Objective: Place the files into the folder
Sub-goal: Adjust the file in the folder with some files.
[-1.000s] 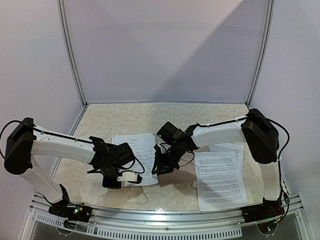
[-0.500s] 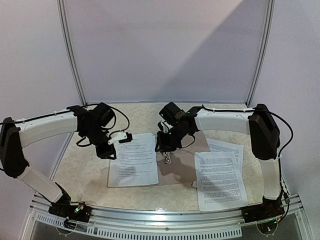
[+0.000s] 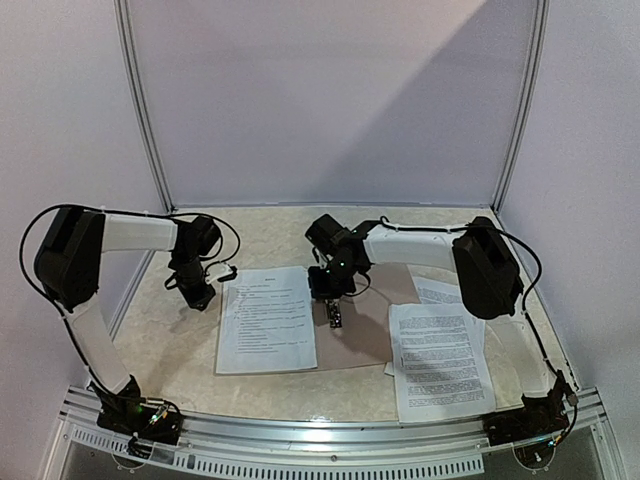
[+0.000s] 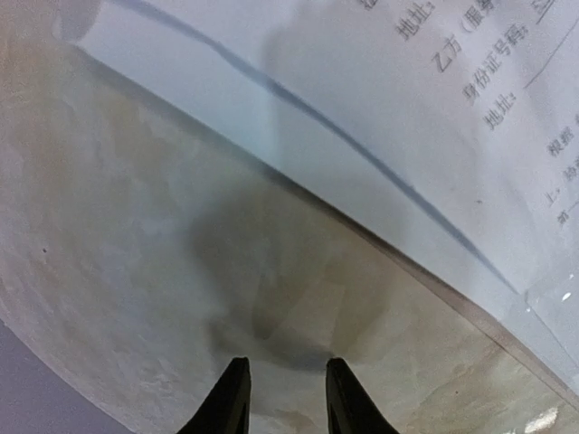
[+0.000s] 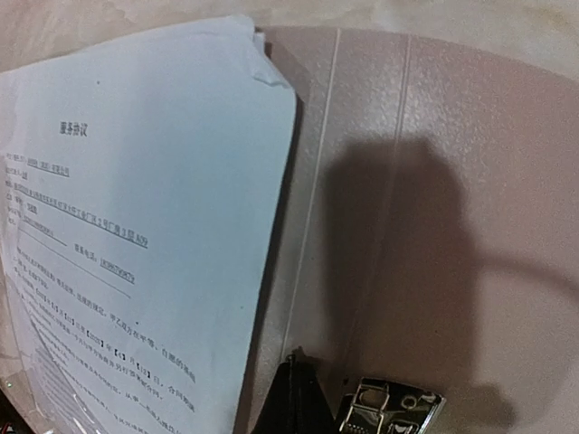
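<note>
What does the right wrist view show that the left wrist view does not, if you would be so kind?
Only the right wrist view: the tan folder lying open, its silver clip at the picture's bottom edge, and the right gripper, jaws shut, beside that clip. Only the left wrist view: the left gripper, jaws apart above the table, holding nothing. Both: bare marbled table and the same white printed file, one edge of it crossing each picture.
</note>
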`<state>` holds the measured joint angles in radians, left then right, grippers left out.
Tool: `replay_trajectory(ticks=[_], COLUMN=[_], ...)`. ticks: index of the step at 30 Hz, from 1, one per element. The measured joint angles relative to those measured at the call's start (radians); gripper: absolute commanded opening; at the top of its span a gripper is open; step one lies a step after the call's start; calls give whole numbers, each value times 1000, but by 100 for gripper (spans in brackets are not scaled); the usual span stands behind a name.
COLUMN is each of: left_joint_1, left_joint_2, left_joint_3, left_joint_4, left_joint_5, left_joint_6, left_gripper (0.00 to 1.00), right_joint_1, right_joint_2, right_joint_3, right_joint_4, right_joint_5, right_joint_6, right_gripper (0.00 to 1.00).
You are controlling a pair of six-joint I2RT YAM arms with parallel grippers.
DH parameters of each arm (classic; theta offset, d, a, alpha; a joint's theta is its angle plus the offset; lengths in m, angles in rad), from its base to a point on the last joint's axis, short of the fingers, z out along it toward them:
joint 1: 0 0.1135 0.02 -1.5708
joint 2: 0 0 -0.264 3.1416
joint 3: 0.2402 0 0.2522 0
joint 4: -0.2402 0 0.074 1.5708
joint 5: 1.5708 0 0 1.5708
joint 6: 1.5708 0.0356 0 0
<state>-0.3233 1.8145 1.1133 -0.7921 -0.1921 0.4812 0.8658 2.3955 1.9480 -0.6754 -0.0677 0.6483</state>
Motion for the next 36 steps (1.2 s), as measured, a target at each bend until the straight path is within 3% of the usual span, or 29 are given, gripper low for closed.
replay_trajectory(ticks=[18, 36], left_joint_1=[-28, -28], left_joint_2=[142, 142], left_joint_3=[163, 162], left_joint_4=[-120, -126], left_joint_5=[45, 54], left_joint_6=[-34, -30], left_gripper=[32, 31], right_joint_1=[47, 64], right_joint_2=[58, 80], right_joint_3=[52, 92], right_joint_4=[98, 92], right_joint_5=[-10, 8], right_joint_6=[46, 53], right_gripper=[0, 0])
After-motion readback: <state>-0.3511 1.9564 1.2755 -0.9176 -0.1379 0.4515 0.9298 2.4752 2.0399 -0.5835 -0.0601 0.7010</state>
